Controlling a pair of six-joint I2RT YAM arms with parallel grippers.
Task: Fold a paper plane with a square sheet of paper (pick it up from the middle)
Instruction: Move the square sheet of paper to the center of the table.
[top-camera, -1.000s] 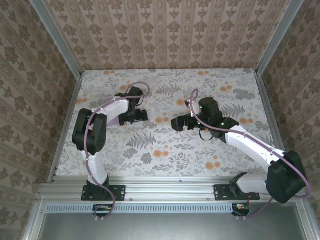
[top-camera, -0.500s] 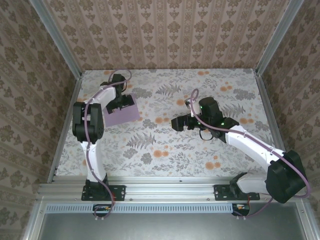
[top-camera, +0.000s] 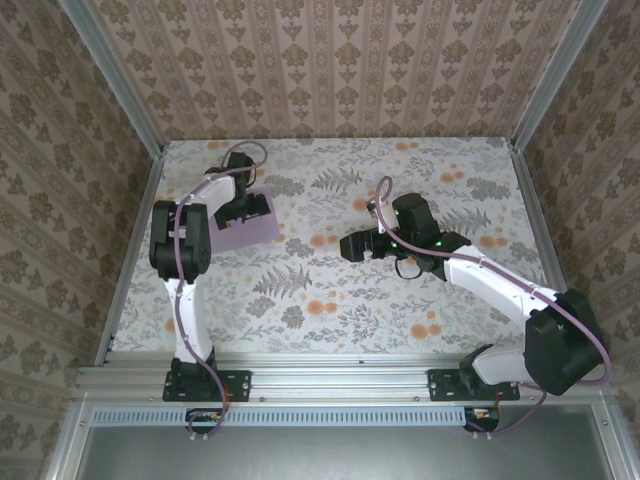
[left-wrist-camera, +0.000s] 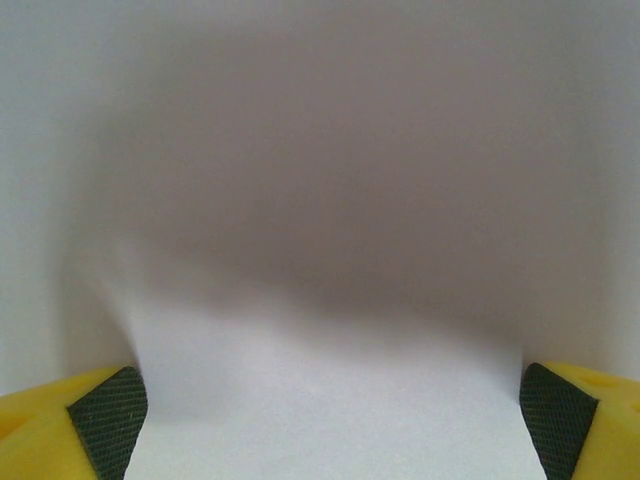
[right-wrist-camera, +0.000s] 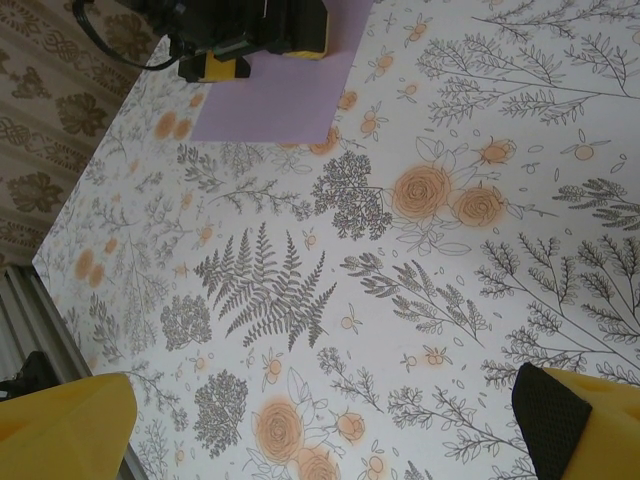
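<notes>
With left jaws and right jaws both spread wide, the left should centre on the thin square lavender paper sheet before pinching gently.

The left arm is standing folded tight at the elbow, pointing its left gripper down and away from the bases with the yellow fingers spread wide. The right arm is lying stretched diagonally leftward, its right gripper held up with fingers likewise gaping wide
</notes>
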